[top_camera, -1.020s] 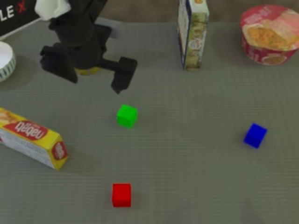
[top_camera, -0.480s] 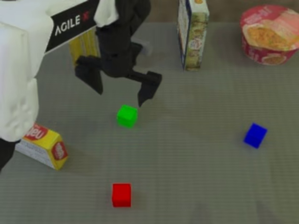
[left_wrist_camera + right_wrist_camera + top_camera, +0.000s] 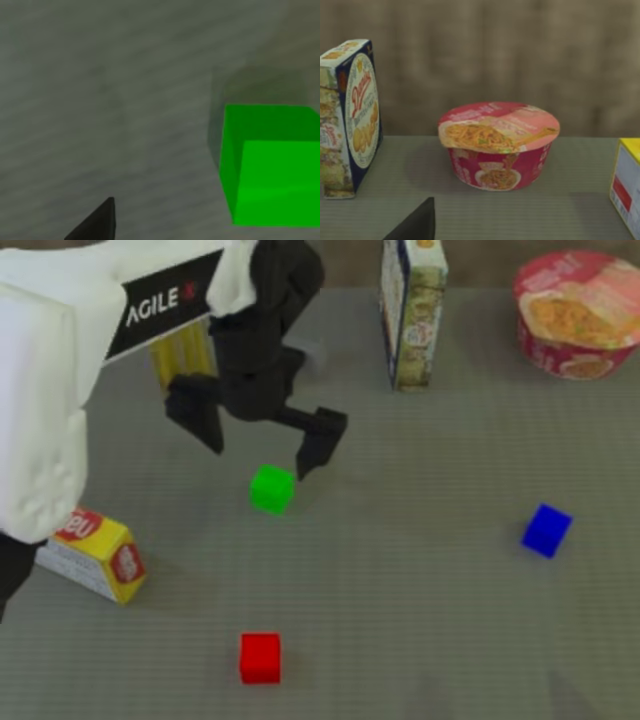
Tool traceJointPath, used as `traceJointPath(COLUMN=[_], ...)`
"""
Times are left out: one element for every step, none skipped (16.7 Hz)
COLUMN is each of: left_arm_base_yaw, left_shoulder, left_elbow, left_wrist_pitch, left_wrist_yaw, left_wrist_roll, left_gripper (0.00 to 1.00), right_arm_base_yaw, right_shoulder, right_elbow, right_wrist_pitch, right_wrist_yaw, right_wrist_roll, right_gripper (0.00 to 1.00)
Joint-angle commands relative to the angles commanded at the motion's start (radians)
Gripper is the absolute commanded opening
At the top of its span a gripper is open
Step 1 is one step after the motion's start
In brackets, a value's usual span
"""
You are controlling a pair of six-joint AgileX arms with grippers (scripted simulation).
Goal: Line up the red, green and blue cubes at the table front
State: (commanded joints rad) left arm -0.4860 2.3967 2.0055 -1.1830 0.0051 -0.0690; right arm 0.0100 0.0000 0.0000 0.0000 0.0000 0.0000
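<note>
Your left gripper [image 3: 260, 435] hovers with fingers spread wide just behind the green cube [image 3: 272, 489], mid-table [image 3: 420, 590]. The red cube [image 3: 260, 657] sits at the front, the blue cube [image 3: 546, 530] toward the right.

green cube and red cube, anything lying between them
Nothing: the top view shows only bare table between the green cube and the red cube.

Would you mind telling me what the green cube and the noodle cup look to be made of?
The green cube looks like solid plastic or painted wood: flat, even colour, sharp edges and matte faces without print, as the left wrist view shows. The noodle cup seems a thin plastic or paper tub with a printed sealed film lid, slightly glossy; which of the two cannot be told.
</note>
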Motion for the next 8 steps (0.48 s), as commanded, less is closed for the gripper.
traceJointPath(left_arm_base_yaw=[0.000, 0.000, -0.001, -0.001, -0.001, -0.001, -0.001, -0.001], left_shoulder=[0.011, 0.023, 0.035, 0.045, 0.052, 0.056, 0.056, 0.056], left_elbow=[-0.027, -0.056, -0.083, -0.105, -0.120, -0.126, -0.126, -0.126], left_wrist_pitch=[0.045, 0.092, 0.132, 0.160, 0.178, 0.186, 0.186, 0.186], left_wrist_yaw=[0.000, 0.000, 0.000, 0.001, 0.001, 0.001, 0.001, 0.001], left_wrist_roll=[0.000, 0.000, -0.001, -0.001, -0.001, -0.001, -0.001, -0.001], left_gripper=[1.00, 1.00, 1.00, 1.00, 1.00, 1.00, 1.00, 1.00], right_arm_base_yaw=[0.000, 0.000, 0.000, 0.000, 0.000, 0.000, 0.000, 0.000], right_shoulder=[0.000, 0.000, 0.000, 0.000, 0.000, 0.000, 0.000, 0.000], right_elbow=[0.000, 0.000, 0.000, 0.000, 0.000, 0.000, 0.000, 0.000], right_wrist_pitch=[0.000, 0.000, 0.000, 0.000, 0.000, 0.000, 0.000, 0.000], right_wrist_yaw=[0.000, 0.000, 0.000, 0.000, 0.000, 0.000, 0.000, 0.000], right_wrist_roll=[0.000, 0.000, 0.000, 0.000, 0.000, 0.000, 0.000, 0.000], right_gripper=[1.00, 1.00, 1.00, 1.00, 1.00, 1.00, 1.00, 1.00])
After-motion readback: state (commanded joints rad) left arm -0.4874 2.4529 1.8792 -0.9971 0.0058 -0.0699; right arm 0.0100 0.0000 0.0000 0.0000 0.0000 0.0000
